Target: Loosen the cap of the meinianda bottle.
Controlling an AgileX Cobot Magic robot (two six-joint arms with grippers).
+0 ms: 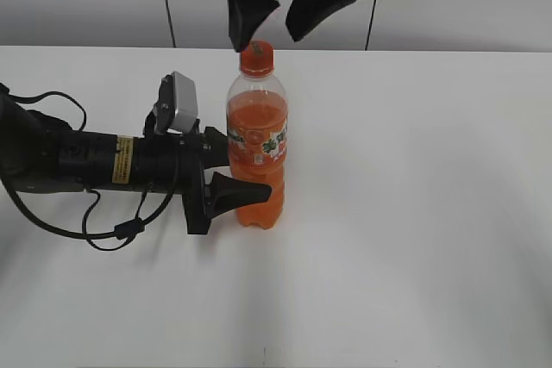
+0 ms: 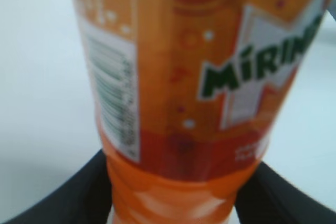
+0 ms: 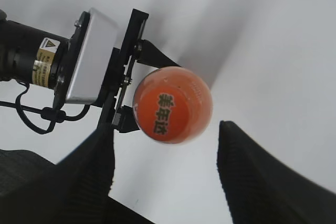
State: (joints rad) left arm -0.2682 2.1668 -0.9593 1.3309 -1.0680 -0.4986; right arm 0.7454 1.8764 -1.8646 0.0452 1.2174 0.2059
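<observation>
While the left gripper's (image 1: 246, 174) fingers clamp the tall clear plastic orange-drink bottle (image 1: 256, 148) upright on the white desk (image 1: 414, 213) to brace it, the right gripper's (image 1: 269, 8) fingers hang spread wide astride its small ribbed orange screw cap (image 1: 256, 57), ready to twist.

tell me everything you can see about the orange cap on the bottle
The cap is a small round orange plastic screw cap with dark characters printed on its top. It sits level on the neck of the upright bottle. The right gripper hangs open above it, one finger at its left edge; contact can't be told. The left gripper clasps the bottle lower down.
</observation>
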